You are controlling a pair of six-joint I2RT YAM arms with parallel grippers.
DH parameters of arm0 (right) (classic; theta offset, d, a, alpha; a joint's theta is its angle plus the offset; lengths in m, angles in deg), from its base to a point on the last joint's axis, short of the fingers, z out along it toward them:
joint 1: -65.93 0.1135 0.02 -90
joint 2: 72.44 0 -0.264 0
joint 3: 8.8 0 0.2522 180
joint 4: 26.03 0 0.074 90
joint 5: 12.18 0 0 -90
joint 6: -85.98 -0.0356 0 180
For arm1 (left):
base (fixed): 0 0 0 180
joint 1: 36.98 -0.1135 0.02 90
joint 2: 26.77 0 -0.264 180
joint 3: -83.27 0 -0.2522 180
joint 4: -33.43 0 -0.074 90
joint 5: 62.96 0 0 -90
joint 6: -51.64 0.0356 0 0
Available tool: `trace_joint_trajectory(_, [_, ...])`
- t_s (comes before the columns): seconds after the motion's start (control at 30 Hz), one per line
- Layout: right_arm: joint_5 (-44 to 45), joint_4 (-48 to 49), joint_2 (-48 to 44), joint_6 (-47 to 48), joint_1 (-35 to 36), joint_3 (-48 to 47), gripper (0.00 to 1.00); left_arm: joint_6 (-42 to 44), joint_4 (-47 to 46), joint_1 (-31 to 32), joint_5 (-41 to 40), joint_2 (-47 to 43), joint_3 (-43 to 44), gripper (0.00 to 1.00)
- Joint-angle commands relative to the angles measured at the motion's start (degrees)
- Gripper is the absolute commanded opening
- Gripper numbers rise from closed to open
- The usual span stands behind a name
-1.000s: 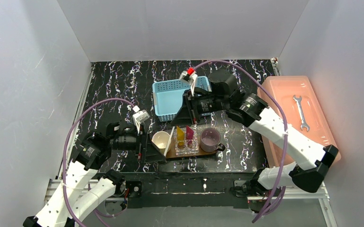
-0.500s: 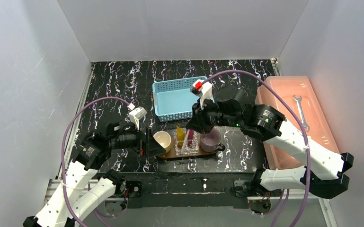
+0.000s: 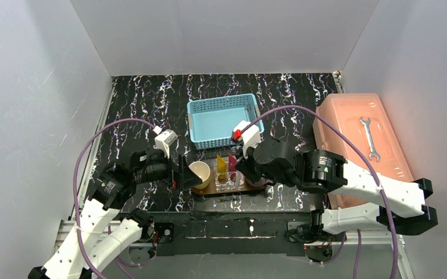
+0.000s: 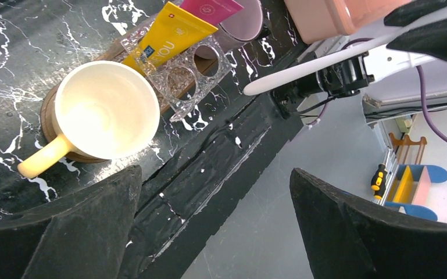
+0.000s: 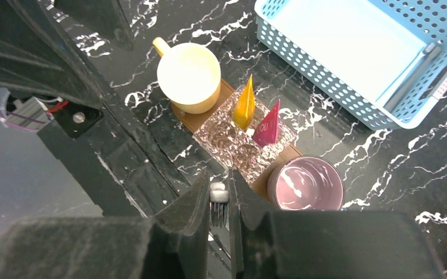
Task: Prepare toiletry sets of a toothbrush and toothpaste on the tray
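My right gripper (image 5: pixel 218 174) is shut on the bristle head of a pale toothbrush (image 5: pixel 218 195). In the left wrist view its white handle (image 4: pixel 349 52) slants over the table's front edge. On the brown tray (image 3: pixel 209 188) stand a cream cup (image 5: pixel 188 74), a clear holder (image 5: pixel 238 142) and a pink cup (image 5: pixel 306 183). The yellow toothpaste (image 5: pixel 245 104) and the magenta toothpaste (image 5: pixel 267 125) stand in the holder. From above, the right gripper (image 3: pixel 242 173) hovers over the tray's right part and hides the pink cup. My left gripper (image 3: pixel 186 174) stands open and empty, left of the cream cup (image 4: pixel 106 110).
The light-blue basket (image 3: pixel 221 119) sits behind the tray, and a pale stick-like thing (image 5: pixel 412 75) lies along its wall. The salmon-pink box (image 3: pixel 360 145), with a wrench (image 3: pixel 370 136) on it, lines the right side. The table's front edge (image 4: pixel 209 168) runs under the left fingers.
The right arm swung from over the basket forward and down to the tray with the toothbrush in its grip. The left gripper opened wider and drew back slightly.
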Motion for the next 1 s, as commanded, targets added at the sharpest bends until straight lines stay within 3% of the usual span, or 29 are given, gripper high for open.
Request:
trace_joint_trajectory(0.0, [11.45,6.37,-2.14,0.47,4.85,3.95,0.01,1.51,1.0,0.18,-2.62,-0.85,-0.2,0.98])
trace_joint_trajectory(0.23, [19.17,13.77,-3.59,3.03,9.71,8.92,0.01,2.22,1.67,0.17,-4.13,-1.96,-1.21,0.98])
trace_joint_trajectory(0.97, [22.44,19.07,-4.34,3.65,9.72,15.5,0.01,2.35,1.53,0.15,-4.92,-2.65,-2.51,0.98])
